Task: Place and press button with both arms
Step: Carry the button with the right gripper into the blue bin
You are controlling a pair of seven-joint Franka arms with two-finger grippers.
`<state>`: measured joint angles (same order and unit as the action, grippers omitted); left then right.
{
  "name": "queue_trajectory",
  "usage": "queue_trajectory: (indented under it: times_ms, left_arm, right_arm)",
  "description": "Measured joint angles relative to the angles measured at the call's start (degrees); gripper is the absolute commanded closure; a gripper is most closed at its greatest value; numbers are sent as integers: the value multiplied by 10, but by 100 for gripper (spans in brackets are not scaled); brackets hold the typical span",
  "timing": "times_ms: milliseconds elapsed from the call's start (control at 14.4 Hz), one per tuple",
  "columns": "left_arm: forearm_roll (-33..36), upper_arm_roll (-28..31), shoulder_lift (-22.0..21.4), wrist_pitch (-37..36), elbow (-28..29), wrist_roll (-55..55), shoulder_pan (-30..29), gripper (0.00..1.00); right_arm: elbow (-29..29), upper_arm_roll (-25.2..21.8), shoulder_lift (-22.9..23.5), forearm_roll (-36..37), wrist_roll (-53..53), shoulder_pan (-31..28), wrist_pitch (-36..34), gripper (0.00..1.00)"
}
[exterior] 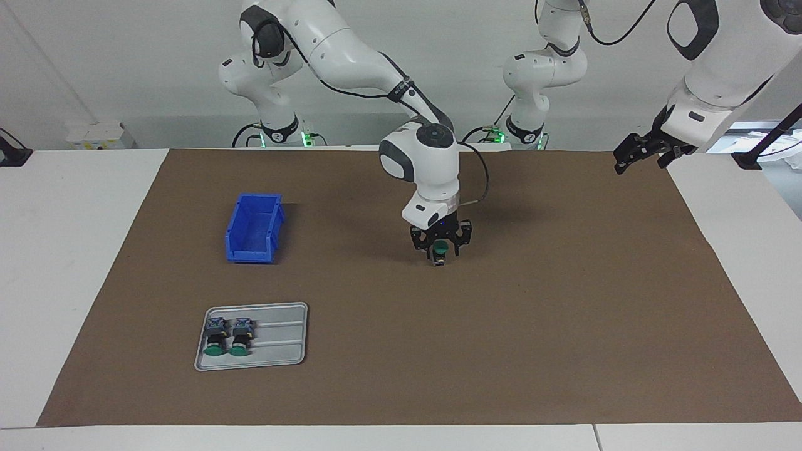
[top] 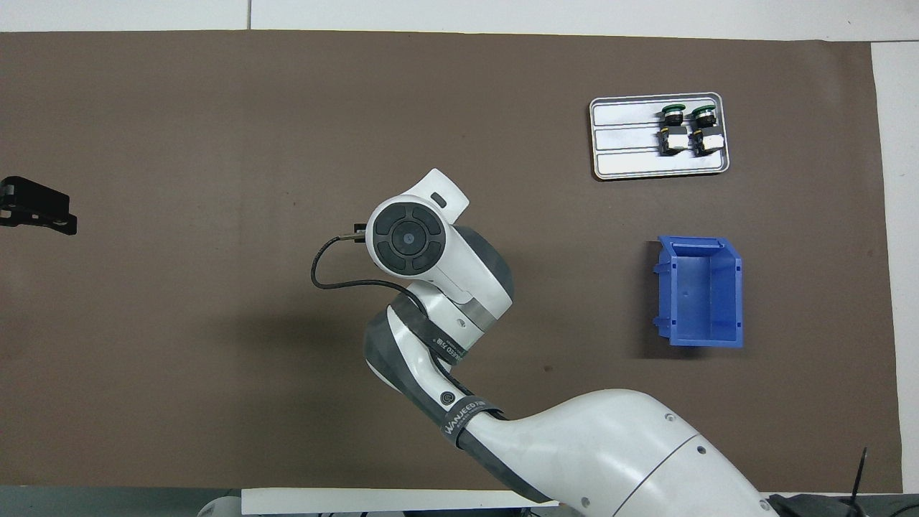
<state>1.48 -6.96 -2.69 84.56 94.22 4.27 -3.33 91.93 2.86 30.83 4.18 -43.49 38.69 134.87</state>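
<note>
A green-capped button (exterior: 441,247) stands between the fingers of my right gripper (exterior: 440,252), just above the brown mat (exterior: 564,313) at mid-table. The gripper is closing on it, pointing straight down. In the overhead view the right arm's wrist (top: 407,237) hides both that gripper and the button. My left gripper (exterior: 640,164) hangs open in the air over the mat's edge at the left arm's end of the table, holding nothing; in the overhead view the left gripper (top: 36,207) shows at the frame's edge.
A grey tray (exterior: 282,341) lies farther from the robots toward the right arm's end, with two more green-capped buttons (exterior: 217,337) (exterior: 242,336) lying side by side on it. A blue bin (exterior: 254,228) stands nearer to the robots than the tray.
</note>
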Motion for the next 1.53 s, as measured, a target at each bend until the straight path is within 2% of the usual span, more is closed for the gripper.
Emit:
queue_trajectory:
  times_ms: [70, 348, 557, 696, 905, 1044, 1253, 1392, 1532]
  left_arm:
    - [0, 0, 0, 0, 0, 0, 0, 0]
    - [0, 0, 0, 1, 0, 0, 0, 0]
    - [0, 0, 0, 1, 0, 0, 0, 0]
    - [0, 0, 0, 1, 0, 0, 0, 0]
    - [0, 0, 0, 1, 0, 0, 0, 0]
    - [0, 0, 0, 1, 0, 0, 0, 0]
    - [0, -1, 0, 1, 0, 0, 0, 0]
    - [0, -1, 0, 1, 0, 0, 0, 0]
    - [0, -1, 0, 1, 0, 0, 0, 0]
  right_arm:
    - [0, 0, 0, 0, 0, 0, -5, 91]
    - [-43, -3, -7, 2, 25, -8, -92, 93]
    - [-41, -4, -63, 2, 135, -59, -172, 93]
    - [19, -4, -149, -13, 234, -118, -211, 93]
    - [167, -4, -295, -69, 417, -229, -224, 93]
    - [247, -5, -359, -86, 519, -305, -221, 93]
    - [296, -6, -383, -103, 589, -374, -210, 93]
    - [308, -6, -381, -119, 590, -387, -203, 93]
    - [330, -5, -377, -120, 590, -392, -167, 93]
